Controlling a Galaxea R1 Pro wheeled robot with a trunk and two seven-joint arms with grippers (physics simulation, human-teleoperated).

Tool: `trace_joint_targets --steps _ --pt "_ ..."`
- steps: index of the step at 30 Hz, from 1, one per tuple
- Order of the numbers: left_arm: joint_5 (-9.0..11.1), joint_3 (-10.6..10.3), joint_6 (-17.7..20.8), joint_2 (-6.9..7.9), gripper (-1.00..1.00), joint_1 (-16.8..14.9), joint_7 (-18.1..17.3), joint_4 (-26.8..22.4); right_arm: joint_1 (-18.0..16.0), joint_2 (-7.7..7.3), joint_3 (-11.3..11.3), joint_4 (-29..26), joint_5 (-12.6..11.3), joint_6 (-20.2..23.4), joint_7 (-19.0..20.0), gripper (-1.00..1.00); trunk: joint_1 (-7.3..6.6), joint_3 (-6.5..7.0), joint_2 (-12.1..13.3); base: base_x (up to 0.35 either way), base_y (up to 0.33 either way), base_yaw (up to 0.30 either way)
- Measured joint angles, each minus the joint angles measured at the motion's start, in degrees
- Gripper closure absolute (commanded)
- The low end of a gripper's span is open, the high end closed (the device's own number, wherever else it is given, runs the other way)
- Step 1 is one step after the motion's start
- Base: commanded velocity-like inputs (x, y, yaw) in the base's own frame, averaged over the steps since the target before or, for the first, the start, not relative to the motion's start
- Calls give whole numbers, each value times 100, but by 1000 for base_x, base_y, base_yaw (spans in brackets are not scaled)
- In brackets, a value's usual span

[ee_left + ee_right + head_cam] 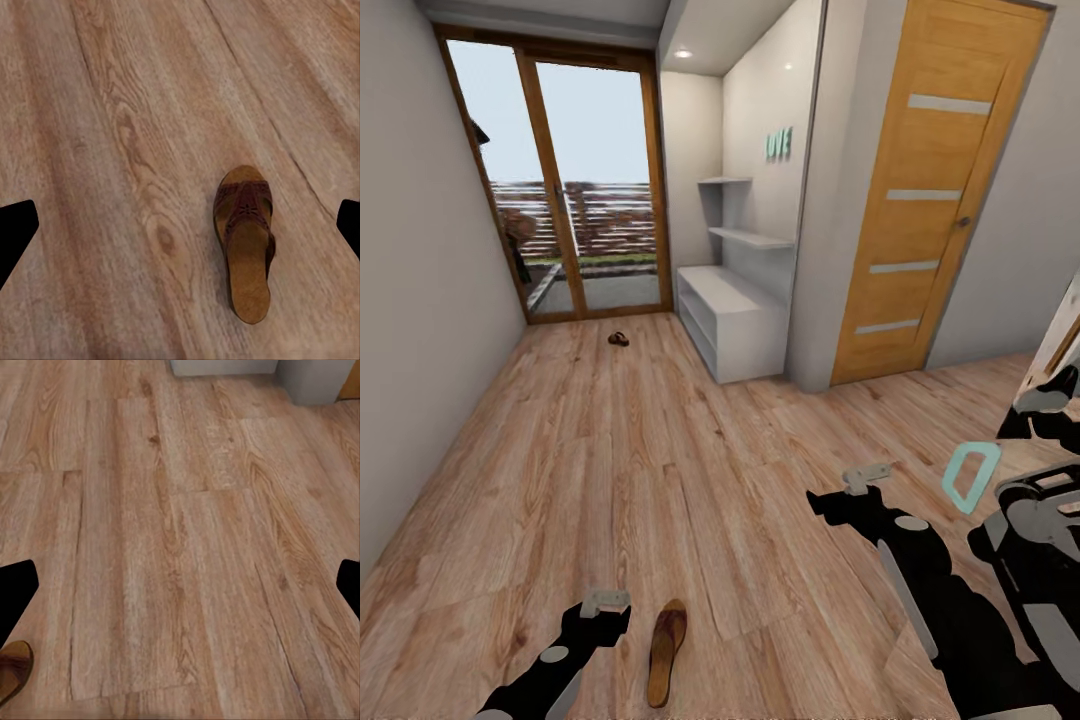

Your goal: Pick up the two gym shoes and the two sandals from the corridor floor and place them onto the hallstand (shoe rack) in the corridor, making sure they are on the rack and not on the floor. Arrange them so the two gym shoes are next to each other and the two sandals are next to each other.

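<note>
One brown sandal [667, 652] lies on the wood plank floor [660, 470] close in front of me, toe pointing away. My left gripper [605, 603] hovers just to its left, open and empty. In the left wrist view the sandal [246, 240] lies between the spread fingertips [15, 229], nearer the right one. The second sandal [619, 339] rests far down the corridor by the glass door. The pale hallstand [730, 320] stands against the right wall. My right gripper [865, 478] hangs open over bare floor [187, 547]. The gym shoes are out of view.
A glass patio door [570, 180] closes the corridor's far end. An orange wooden door [930, 200] sits right of a grey wall column [830, 200]. A plain wall [420, 250] runs along the left. The right wrist view catches the sandal's edge [13, 667] and the hallstand base [225, 366].
</note>
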Motion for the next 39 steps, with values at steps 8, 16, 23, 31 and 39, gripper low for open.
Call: trace_joint_targets --steps 8,16,23,31,39 --pt "1 1 0 0 -100 0 4 4 0 -19 -9 120 17 6 79 -100 176 -154 -321 0 0 0" --pt "5 2 0 0 -100 0 4 3 7 -34 -8 158 25 7 89 -100 351 -298 -642 0 0 0" --pt "8 7 7 0 -100 0 4 3 14 -36 -8 159 32 12 83 -100 505 -424 -923 0 0 0" --pt "8 2 18 0 -100 0 4 0 15 -35 -8 157 29 15 82 -100 681 -568 -1244 0 0 0" --pt "16 2 35 9 -100 0 4 0 15 -35 -9 163 33 15 82 -100 857 -711 -1564 0 0 0"
